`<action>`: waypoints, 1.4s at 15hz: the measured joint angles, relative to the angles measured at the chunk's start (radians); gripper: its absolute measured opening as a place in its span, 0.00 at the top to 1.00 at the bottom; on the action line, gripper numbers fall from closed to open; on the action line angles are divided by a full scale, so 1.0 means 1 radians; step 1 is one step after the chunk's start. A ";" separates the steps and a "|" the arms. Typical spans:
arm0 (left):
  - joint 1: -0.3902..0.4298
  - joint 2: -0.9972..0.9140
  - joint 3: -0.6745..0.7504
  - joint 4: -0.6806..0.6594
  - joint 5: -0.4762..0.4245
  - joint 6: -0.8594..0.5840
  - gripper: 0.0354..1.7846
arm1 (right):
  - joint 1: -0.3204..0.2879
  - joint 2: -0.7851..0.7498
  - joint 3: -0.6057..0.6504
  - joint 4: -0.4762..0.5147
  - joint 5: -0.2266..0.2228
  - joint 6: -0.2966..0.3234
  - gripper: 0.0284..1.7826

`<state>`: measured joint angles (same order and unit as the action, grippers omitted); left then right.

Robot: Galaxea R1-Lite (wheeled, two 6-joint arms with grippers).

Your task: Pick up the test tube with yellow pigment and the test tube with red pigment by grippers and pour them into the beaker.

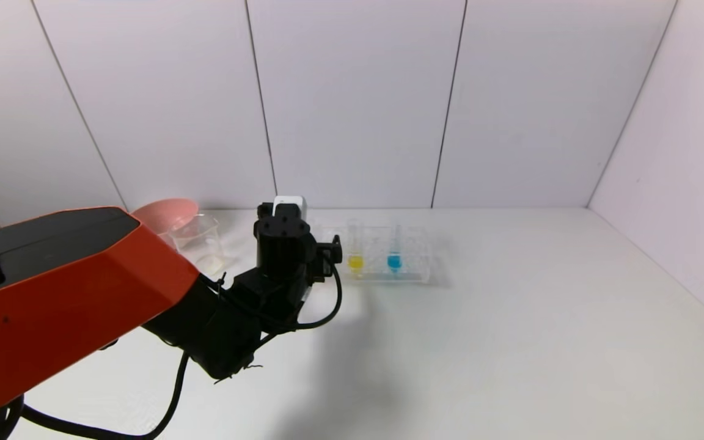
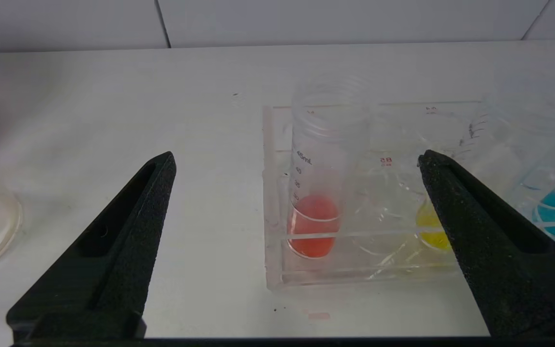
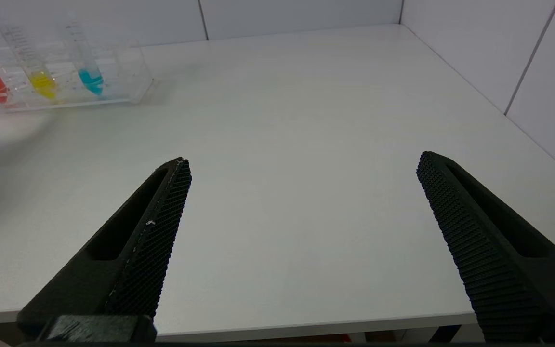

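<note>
So far nothing has been lifted or poured, as far as can be judged. All three tubes are seen standing upright in the clear rack [image 1: 382, 256] toward the back of the white surface [image 1: 511, 342]: the red tube [image 2: 313, 226] at the rack's left end, the yellow tube [image 1: 355, 261] beside it, and a blue tube [image 1: 394, 261] at the far side of the yellow one. In the head view the red tube is hidden behind the left arm. The left end effector [image 2: 297, 161] is held just before the rack with its jaws spread wide apart and empty; the red tube is framed between them, though nearer one jaw than the other, and is not yet touched. The beaker [image 1: 199, 241] is set well to the left of the rack, just in front of a pink bowl [image 1: 165, 214], and it appears empty, though a thin film of liquid could not be ruled out. The right end effector [image 3: 301, 166] is kept raised near the front edge of the surface, well apart from the rack, with its jaws also wide apart and holding nothing. Both grasps, both lifts and both pours are therefore judged to remain, with the red tube appearing to be the first one addressed.
</note>
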<state>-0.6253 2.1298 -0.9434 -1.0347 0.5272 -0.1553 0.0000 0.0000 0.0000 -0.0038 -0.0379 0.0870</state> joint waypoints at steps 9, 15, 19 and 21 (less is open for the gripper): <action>0.003 0.067 -0.019 -0.155 0.000 0.071 0.54 | 0.000 0.000 0.000 0.000 0.000 0.000 0.04; 0.003 0.080 -0.021 -0.160 -0.001 0.070 0.78 | 0.000 0.000 0.000 0.000 0.000 0.000 0.04; 0.002 0.077 -0.023 -0.157 -0.001 0.073 0.78 | 0.000 0.000 0.000 0.000 0.000 0.000 0.04; 0.002 0.063 -0.026 -0.144 -0.002 0.085 0.78 | 0.000 0.000 0.000 0.000 0.000 0.000 0.04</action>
<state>-0.6230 2.1928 -0.9698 -1.1789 0.5249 -0.0702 0.0000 0.0000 0.0000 -0.0043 -0.0379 0.0866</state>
